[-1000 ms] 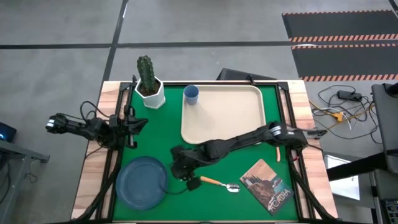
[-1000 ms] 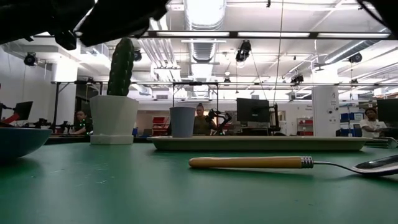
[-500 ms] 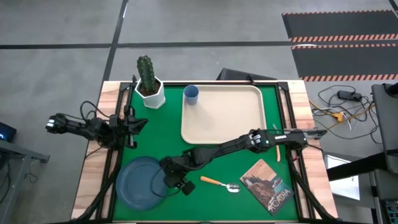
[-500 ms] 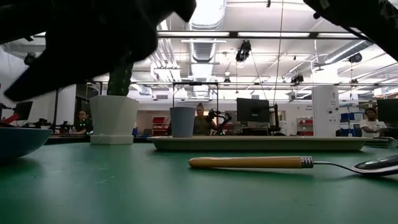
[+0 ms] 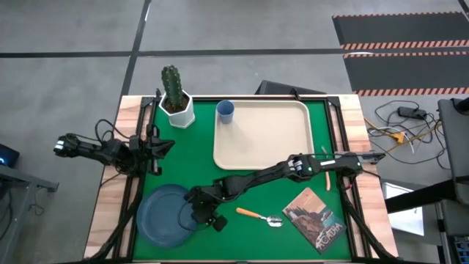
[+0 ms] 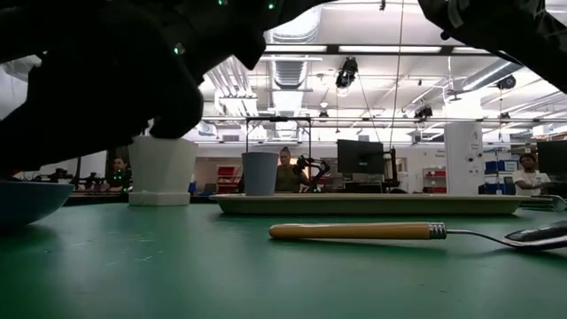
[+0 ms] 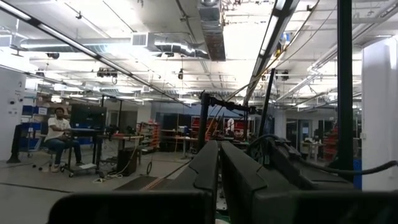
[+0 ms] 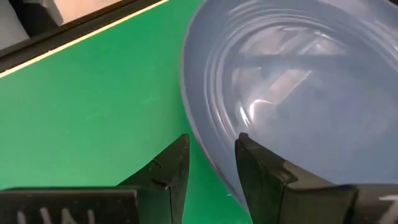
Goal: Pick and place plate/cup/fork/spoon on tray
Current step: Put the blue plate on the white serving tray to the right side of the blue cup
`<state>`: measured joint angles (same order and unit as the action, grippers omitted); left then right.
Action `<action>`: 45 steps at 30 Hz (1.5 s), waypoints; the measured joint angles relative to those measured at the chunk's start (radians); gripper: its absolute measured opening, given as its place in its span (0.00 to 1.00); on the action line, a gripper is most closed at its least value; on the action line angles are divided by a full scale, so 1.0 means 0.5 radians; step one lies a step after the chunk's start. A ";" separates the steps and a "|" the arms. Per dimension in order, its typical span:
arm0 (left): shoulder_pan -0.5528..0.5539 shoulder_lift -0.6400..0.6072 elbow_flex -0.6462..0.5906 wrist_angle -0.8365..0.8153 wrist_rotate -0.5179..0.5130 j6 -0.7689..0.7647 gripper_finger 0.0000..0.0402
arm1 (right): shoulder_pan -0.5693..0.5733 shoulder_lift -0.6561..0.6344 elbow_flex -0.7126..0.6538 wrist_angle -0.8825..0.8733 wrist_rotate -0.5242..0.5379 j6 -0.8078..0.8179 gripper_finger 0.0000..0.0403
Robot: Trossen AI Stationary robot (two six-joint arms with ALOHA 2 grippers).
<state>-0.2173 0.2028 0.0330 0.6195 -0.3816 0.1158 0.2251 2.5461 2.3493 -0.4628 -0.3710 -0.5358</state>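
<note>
Now my right pincer (image 5: 196,218) straddles the one plate's (image 5: 163,214) rim, fingers narrowly apart.
One cup (image 5: 226,111), one tray (image 5: 264,132), one spoon (image 5: 258,215), one fork (image 5: 327,169) on the table; left pincer (image 5: 163,146) shut.

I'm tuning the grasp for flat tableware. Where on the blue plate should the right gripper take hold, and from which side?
Probably the rim on the side facing the spoon. The plate lies flat on the green mat, so only its thin raised edge gives the fingers purchase. The right gripper is already at that edge, open, one finger over the rim and one outside it. Come in low from there.
</note>
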 joint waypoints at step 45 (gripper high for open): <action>0.001 -0.001 0.000 0.000 -0.002 0.000 0.00 | -0.004 -0.495 0.011 -0.837 0.205 -0.122 0.02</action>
<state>-0.2169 0.2024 0.0330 0.6196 -0.3824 0.1158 0.2233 2.2985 2.3547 -0.8811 -0.2682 -0.5967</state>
